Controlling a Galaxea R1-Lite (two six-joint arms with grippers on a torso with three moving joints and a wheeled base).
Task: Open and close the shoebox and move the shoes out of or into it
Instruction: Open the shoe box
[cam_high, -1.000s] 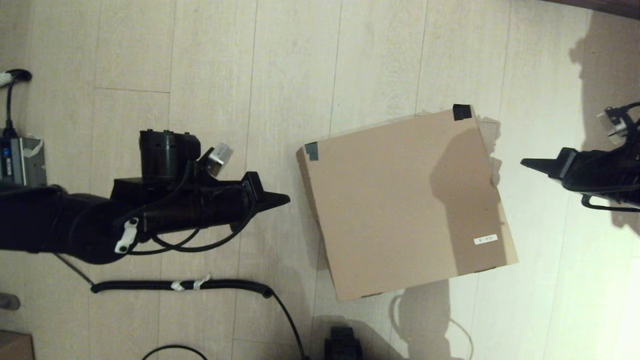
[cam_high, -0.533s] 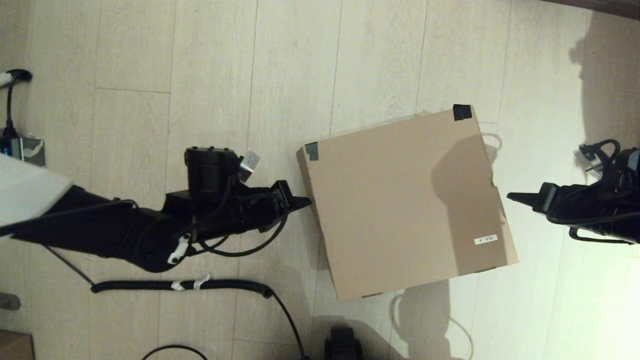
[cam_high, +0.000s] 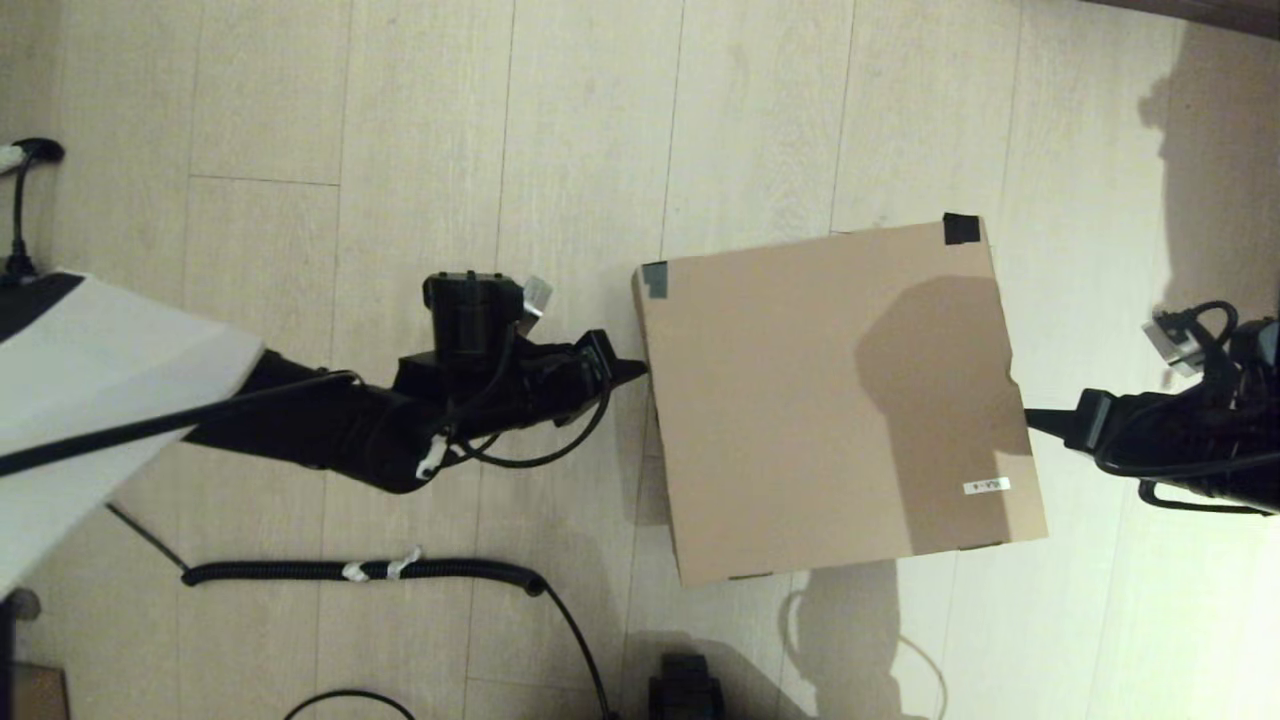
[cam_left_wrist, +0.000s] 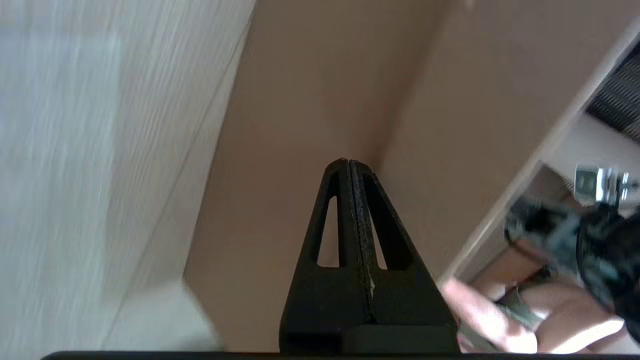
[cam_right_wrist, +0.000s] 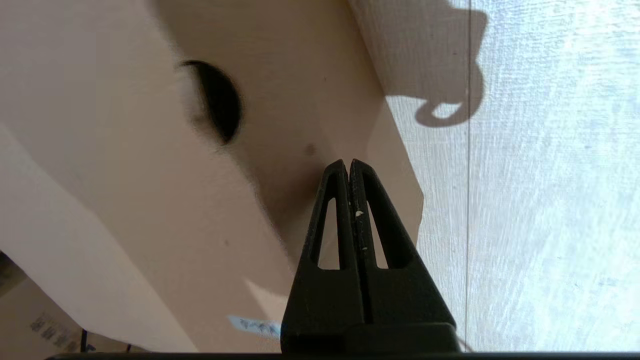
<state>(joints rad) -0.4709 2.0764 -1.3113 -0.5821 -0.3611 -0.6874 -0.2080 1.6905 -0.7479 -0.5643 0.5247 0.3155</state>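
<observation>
The brown cardboard shoebox (cam_high: 830, 400) lies on the floor with its lid down, black tape at two far corners and a small white sticker (cam_high: 986, 486) near its right edge. My left gripper (cam_high: 640, 371) is shut, its tip against the box's left side. My right gripper (cam_high: 1032, 417) is shut too, its tip at the box's right side. In the left wrist view the shut tips (cam_left_wrist: 348, 162) meet brown cardboard (cam_left_wrist: 310, 100). The right wrist view has the shut tips (cam_right_wrist: 348, 162) against the box side (cam_right_wrist: 150, 190) below a dark round hole (cam_right_wrist: 220, 100). The shoes are hidden.
A coiled black cable (cam_high: 370, 572) runs across the floor near me on the left. A black object (cam_high: 685, 688) sits at the near edge below the box. A small brown box corner (cam_high: 25, 690) shows at the bottom left. A cable plug (cam_high: 25, 155) lies far left.
Both grippers have closed in on the box from either side. The left one reached its left side, and the box has slid right and turned a little.
</observation>
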